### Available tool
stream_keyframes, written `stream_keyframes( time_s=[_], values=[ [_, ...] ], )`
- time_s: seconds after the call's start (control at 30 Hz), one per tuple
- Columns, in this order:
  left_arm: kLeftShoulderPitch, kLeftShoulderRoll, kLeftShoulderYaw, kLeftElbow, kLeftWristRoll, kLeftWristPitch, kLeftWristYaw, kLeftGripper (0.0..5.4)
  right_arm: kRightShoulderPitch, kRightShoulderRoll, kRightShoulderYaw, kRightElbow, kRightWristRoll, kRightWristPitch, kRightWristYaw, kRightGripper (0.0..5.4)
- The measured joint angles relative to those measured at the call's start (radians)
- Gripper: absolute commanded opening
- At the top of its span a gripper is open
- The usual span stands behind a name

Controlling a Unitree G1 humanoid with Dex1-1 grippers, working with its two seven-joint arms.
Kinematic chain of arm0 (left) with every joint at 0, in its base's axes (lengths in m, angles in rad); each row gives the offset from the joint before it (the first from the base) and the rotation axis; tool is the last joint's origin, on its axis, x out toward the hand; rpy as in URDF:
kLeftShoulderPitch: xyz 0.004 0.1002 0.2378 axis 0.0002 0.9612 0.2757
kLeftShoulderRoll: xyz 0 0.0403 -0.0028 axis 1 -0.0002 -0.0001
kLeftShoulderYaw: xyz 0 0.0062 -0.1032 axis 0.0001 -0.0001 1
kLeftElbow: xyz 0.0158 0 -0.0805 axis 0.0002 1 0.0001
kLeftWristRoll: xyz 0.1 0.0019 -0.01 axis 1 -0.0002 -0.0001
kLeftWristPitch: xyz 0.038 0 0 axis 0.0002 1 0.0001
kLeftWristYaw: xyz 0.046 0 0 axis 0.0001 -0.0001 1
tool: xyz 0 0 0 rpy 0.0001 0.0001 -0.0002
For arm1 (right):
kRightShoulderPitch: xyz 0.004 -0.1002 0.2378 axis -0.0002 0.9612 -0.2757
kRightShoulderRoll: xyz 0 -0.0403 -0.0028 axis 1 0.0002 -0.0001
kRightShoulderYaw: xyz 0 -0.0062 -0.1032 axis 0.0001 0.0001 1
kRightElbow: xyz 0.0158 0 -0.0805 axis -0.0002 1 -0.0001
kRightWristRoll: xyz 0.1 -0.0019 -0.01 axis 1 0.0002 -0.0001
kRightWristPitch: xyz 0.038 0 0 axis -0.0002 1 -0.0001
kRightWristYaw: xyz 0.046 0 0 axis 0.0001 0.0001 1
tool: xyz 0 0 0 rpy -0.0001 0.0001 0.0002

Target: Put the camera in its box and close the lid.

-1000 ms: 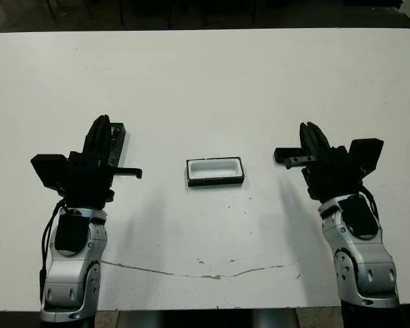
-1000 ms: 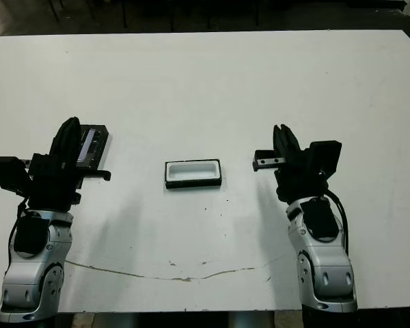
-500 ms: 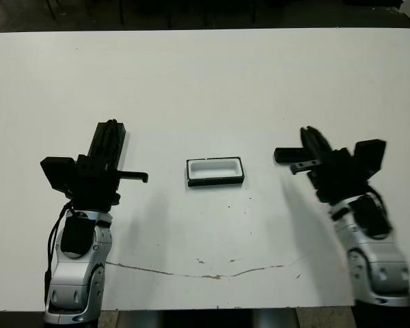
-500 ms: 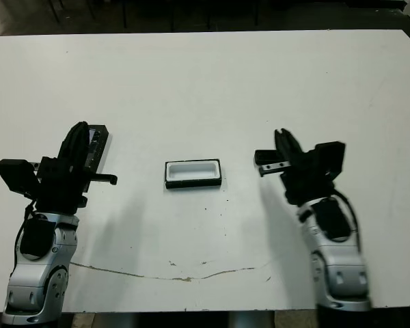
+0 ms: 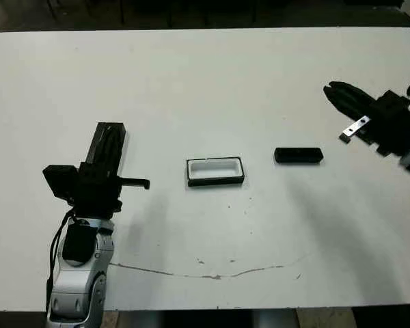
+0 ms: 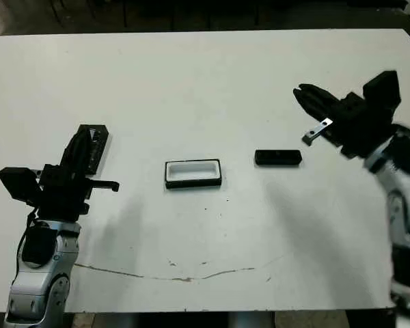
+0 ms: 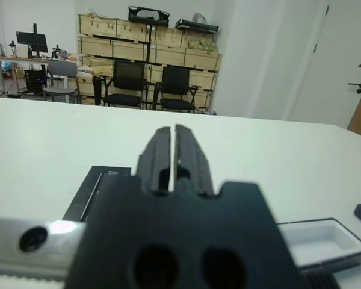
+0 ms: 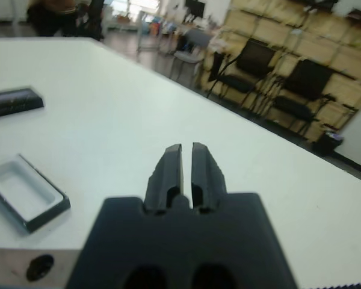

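The box point(image 5: 215, 171), a black-rimmed tray with a white lining, lies open at the table's middle. To its right the camera point(image 5: 298, 156), a slim black bar, rests flat on the table. The lid point(image 6: 99, 140), a black cover, lies left of the box. My left gripper point(image 7: 172, 129) hovers over the lid's near end, fingers shut on nothing. My right gripper point(image 5: 330, 89) is raised beyond and to the right of the camera, well apart from it, fingers shut and empty. The right wrist view shows the box point(image 8: 24, 192) and the lid point(image 8: 12, 101) far off.
The white table point(image 5: 205, 82) stretches wide behind the three items. A thin crack-like line point(image 5: 205, 273) runs along its near part. Beyond the far edge stand chairs point(image 7: 129, 84) and wooden crates point(image 7: 144, 48).
My right arm has swung up and to the right, away from the camera, which now lies uncovered on the table. The left arm has shifted slightly back and to the right over the lid.
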Motion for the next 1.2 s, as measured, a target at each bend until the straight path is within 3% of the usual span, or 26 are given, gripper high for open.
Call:
stream_keyframes(
  time_s=[0.2, 0.47, 0.97, 1.2],
  values=[
    [0.009, 0.001, 0.004, -0.011, -0.001, 0.005, 0.003, 0.0, -0.194, -0.087, 0.146, 0.211, -0.086, -0.01, 0.216, 1.3],
    [0.015, 0.004, 0.019, -0.023, -0.003, 0.006, -0.002, 0.0, -0.385, -0.102, 0.291, 0.477, -0.196, -0.076, 0.476, 2.73],
    [0.018, 0.024, 0.019, -0.035, -0.001, 0.022, -0.012, 0.0, -0.539, -0.088, 0.394, 0.831, -0.357, -0.283, 0.693, 5.28],
    [0.018, 0.029, 0.016, -0.035, 0.001, 0.032, -0.012, 0.0, -0.571, -0.056, 0.414, 0.938, -0.417, -0.337, 0.707, 5.39]
  ],
)
